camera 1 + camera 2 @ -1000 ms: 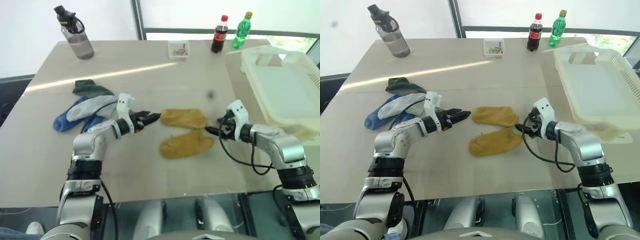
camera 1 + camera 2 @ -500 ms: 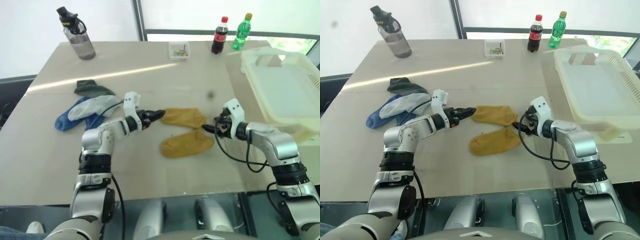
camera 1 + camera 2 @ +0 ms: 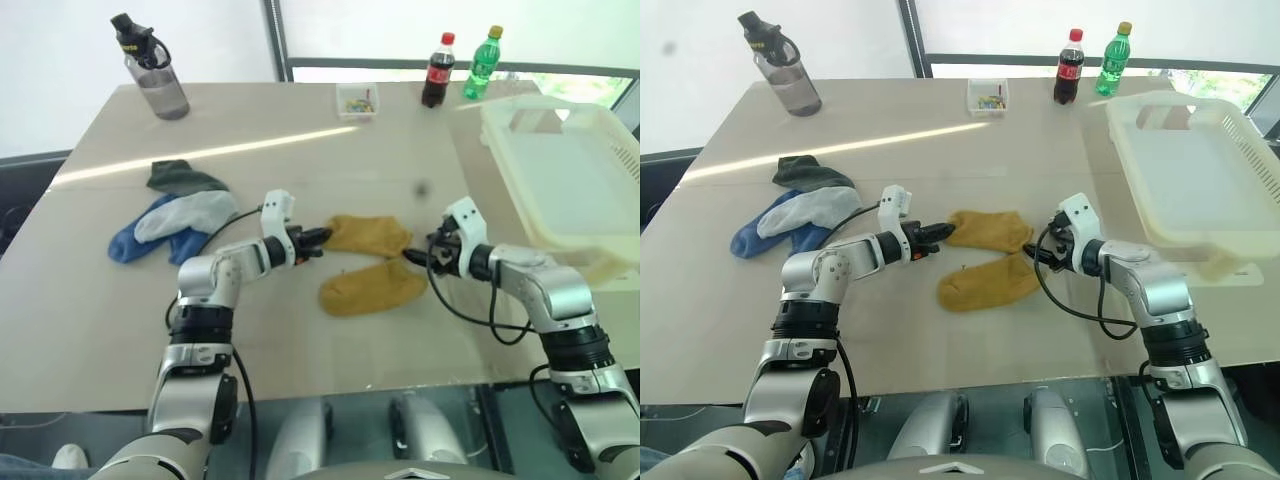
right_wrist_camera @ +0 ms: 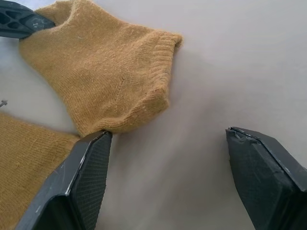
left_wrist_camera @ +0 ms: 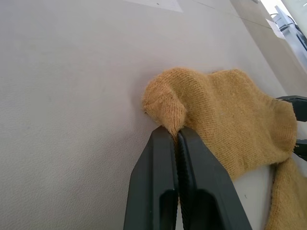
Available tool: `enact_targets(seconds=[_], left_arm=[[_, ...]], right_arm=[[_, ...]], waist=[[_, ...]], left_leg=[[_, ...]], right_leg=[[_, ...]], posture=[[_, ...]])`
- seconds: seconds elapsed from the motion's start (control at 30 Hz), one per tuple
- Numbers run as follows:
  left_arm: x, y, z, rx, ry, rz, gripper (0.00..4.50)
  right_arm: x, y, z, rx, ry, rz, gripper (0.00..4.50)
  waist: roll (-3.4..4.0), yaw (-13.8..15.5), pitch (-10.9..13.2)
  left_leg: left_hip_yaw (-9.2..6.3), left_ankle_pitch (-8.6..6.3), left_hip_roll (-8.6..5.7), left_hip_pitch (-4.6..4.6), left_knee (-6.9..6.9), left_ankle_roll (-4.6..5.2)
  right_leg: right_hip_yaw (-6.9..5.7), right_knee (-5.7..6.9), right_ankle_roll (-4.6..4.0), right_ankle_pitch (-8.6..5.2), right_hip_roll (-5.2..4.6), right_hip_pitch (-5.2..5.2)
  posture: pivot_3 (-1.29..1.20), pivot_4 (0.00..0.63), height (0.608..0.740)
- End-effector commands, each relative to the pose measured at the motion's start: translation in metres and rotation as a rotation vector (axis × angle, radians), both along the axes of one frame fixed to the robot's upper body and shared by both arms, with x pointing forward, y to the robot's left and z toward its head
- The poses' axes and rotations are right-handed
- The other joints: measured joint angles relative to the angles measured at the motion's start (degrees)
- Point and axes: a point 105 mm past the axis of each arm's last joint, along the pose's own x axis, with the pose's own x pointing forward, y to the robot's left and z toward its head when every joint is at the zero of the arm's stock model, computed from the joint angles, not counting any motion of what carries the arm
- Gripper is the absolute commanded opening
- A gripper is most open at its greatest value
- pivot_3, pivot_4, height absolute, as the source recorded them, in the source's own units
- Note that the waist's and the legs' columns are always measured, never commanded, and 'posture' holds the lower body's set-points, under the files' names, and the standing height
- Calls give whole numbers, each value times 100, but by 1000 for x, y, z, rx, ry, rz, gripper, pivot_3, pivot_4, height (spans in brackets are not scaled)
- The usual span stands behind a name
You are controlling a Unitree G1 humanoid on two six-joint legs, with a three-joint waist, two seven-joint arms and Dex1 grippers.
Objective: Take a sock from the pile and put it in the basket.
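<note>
I have the left gripper (image 3: 318, 238) clenched on the toe of the upper yellow sock (image 3: 368, 236) at frame centre. My right gripper (image 3: 420, 257) sits released by its cuff, one finger (image 4: 86, 167) touching. The pile (image 3: 175, 215) lies centre left, the basket (image 3: 570, 180) at the right edge.
</note>
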Motion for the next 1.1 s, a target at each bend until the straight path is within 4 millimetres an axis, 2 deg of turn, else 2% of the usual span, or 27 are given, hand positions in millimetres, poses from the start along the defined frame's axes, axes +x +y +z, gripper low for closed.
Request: enact_targets(seconds=[0.03, 0.13, 0.23, 0.27, 0.3, 0.43, 0.47, 0.7, 0.9, 1.03, 1.1], left_arm=[[-3, -7, -1, 6, 4, -27, 29], [-3, -7, 0, 9, -3, -29, 29], [-3, -7, 0, 12, -6, -27, 0], [-3, -7, 0, 12, -6, -27, 0], [-3, -8, 0, 12, -6, -27, 0], [-4, -7, -1, 15, -8, -24, 0], [-4, -6, 0, 15, -8, -22, 0], [-4, -7, 0, 20, -11, -23, 0], [-4, -7, 14, 10, -47, -26, 0], [-7, -9, 15, 12, -50, -28, 0], [-7, -9, 13, 16, -45, -29, 0]], right_arm=[[-1, 7, 11, 13, -48, 31, 3860], [-1, 9, 11, 18, -49, 33, 3860], [-1, 10, 11, 27, -40, 30, 3104], [-1, 11, 11, 31, -39, 30, 2684], [-1, 11, 11, 34, -38, 30, 2083], [-2, 11, 17, 82, -37, 30, 327], [-2, 10, 18, 91, -36, 29, 41], [-2, 10, 24, 130, -39, 27, 41], [-8, 13, 31, 171, -43, 56, 41], [-9, 11, 30, 169, -36, 61, 41], [-11, 12, 29, 161, -34, 75, 547]], waist=[[0, 1, 0], [0, 3, 0], [0, 2, 0], [0, 2, 0], [0, 3, 0], [0, 3, 0], [0, 3, 0], [0, 1, 0], [-1, -1, 2], [-1, -1, 2], [-1, -1, 3]], left_leg=[[0, 0, 0, 0, 0, 0], [0, 0, 0, -1, 0, 0], [0, 0, 0, -1, 0, 0], [-1, 0, 0, -1, 0, 0], [-1, 0, 0, -1, -1, 0], [-1, 0, 0, -2, 0, 0], [-2, 0, 0, -2, 0, 0], [-2, 0, 0, -2, -1, 0], [-2, 0, 0, -4, -2, 0], [-2, 0, 0, -6, -2, 0], [-2, 0, 0, -6, -3, 0]], right_leg=[[0, 0, 0, 0, 0, 0], [0, -1, 0, 0, 0, 0], [0, -1, 0, 0, 0, 0], [0, -1, 0, 0, 0, 0], [-1, -1, 0, 0, 0, 0], [-1, -1, 0, 0, -1, 0], [-1, -2, 0, 0, -1, 0], [-1, -2, 0, 0, -1, -1], [-1, -3, 0, 0, -1, -3], [-1, -4, 0, 0, -1, -4], [-1, -5, 0, 0, -1, -4]], posture=[[0, 150, 740], [0, 150, 740], [0, 150, 740], [0, 150, 740], [0, 150, 740], [0, 150, 740], [0, 150, 740], [0, 150, 740], [0, 150, 740], [0, 150, 740], [0, 150, 740]])
